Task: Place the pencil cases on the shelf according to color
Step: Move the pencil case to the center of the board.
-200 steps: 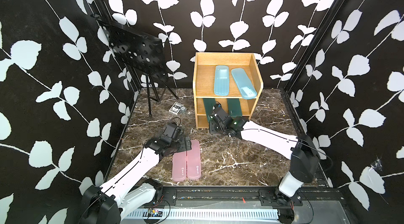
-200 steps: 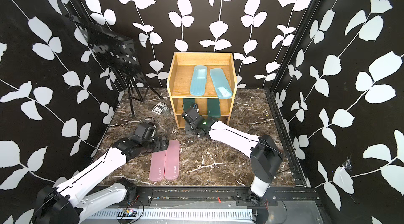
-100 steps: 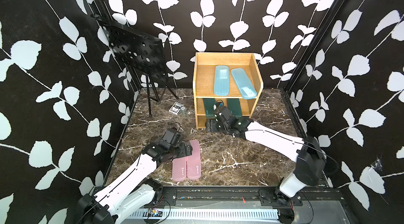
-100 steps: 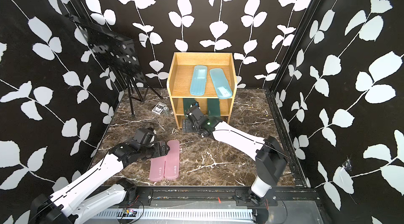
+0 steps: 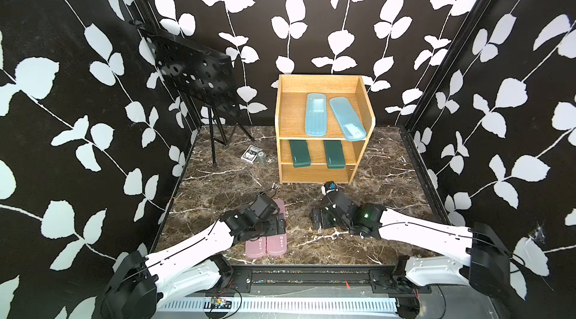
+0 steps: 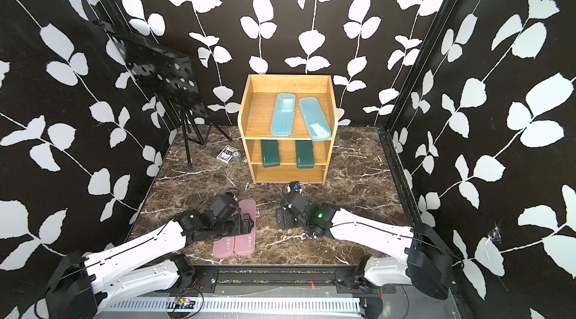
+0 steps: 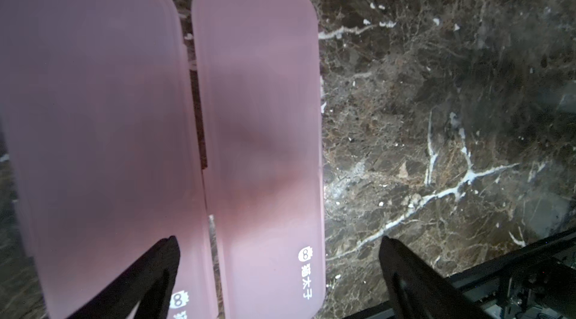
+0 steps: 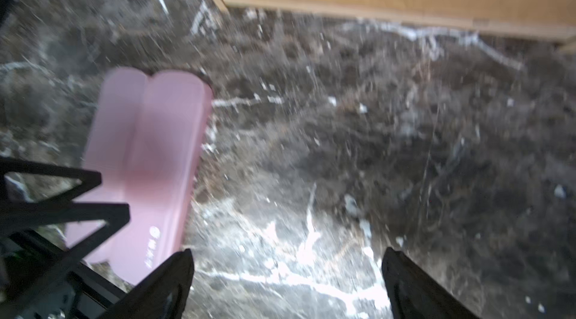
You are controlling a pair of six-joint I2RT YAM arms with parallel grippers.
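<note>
Arms both reach low over the marble tabletop (image 5: 389,164), white forearms stretched out from their bases and wrists bent downward. The left gripper (image 7: 277,245) hovers close above two pink pencil cases that lie flat on the marble directly beneath it, side by side with their long edges almost meeting. Its jaws stand wide apart and grasp nothing. In the left wrist view one fingertip (image 7: 166,249) hangs over the outer pink case (image 7: 93,115) and the other hangs over bare marble, so the inner pink case (image 7: 258,115) lies across the gap between them. Whether either tip touches the plastic cannot be told. In both top views this gripper's body hides the middle of the pair, leaving the cases' ends showing on either side of it. The right gripper (image 5: 317,219) sits near the left one but apart from it, just off the inner pink case, aimed down at bare marble with its jaws spread wide and empty. Its wrist view is blurred. The shelf (image 5: 314,85) stands beyond both grippers, away from the arm bases and closer to the right one. Two blue cases (image 5: 315,114) lie on its top tier and two green cases (image 5: 299,154) on its middle tier.
</note>
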